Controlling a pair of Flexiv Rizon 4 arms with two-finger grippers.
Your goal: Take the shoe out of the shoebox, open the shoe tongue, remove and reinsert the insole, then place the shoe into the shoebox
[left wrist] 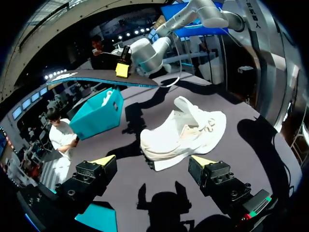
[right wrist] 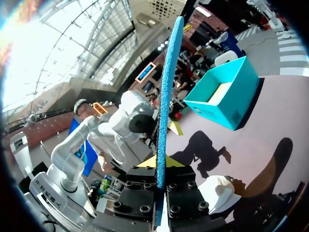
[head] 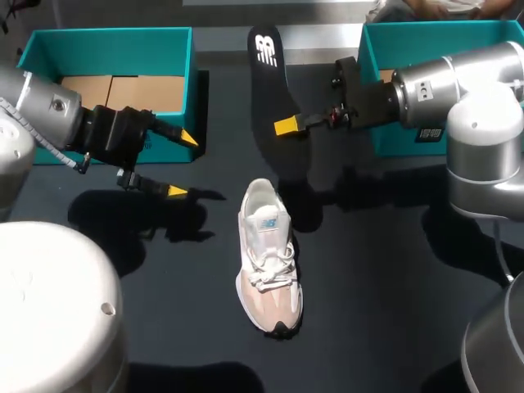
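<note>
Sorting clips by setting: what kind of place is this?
Probably a robot test bench, not a shop: a dark table with a shoe, two teal boxes, and the right tool gripping an insole.

The left arm (head: 37, 110), silver with a black wrist, comes in from the left side. Its gripper (head: 182, 164) points toward the middle, and its two yellow-tipped fingers (head: 177, 191) are spread wide with nothing between them. The right arm (head: 458, 82) reaches in level from the right side. Its gripper (head: 286, 125) is clamped from both sides on the edge of a thin black insole (head: 266, 74), held raised.
</note>
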